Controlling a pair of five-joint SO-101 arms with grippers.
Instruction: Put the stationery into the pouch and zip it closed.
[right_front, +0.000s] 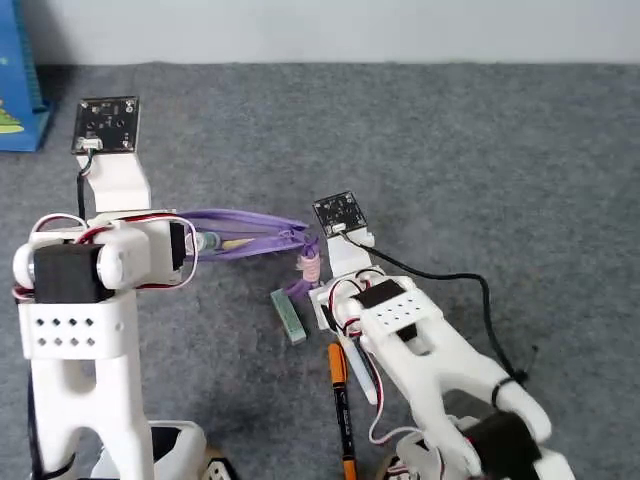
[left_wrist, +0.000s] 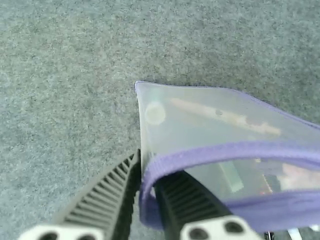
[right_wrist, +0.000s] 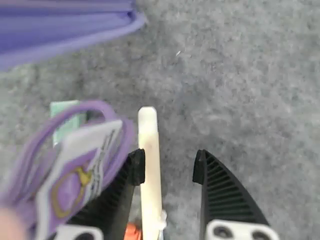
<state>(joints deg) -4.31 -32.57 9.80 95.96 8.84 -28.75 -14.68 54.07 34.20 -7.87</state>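
Note:
A translucent pouch with purple trim hangs above the carpet, stretched between the two arms. My left gripper is shut on the purple rim at one end of the pouch; a pale stick-shaped item lies inside. My right gripper is open near the other end, with a white stick resting against one finger. A purple loop with a printed tag hangs beside that finger. A green eraser and an orange pen lie on the carpet by the right arm.
Grey carpet covers the table. A blue box stands at the far left edge. A black square camera board sits on the left arm, and another on the right arm. Open carpet lies to the right.

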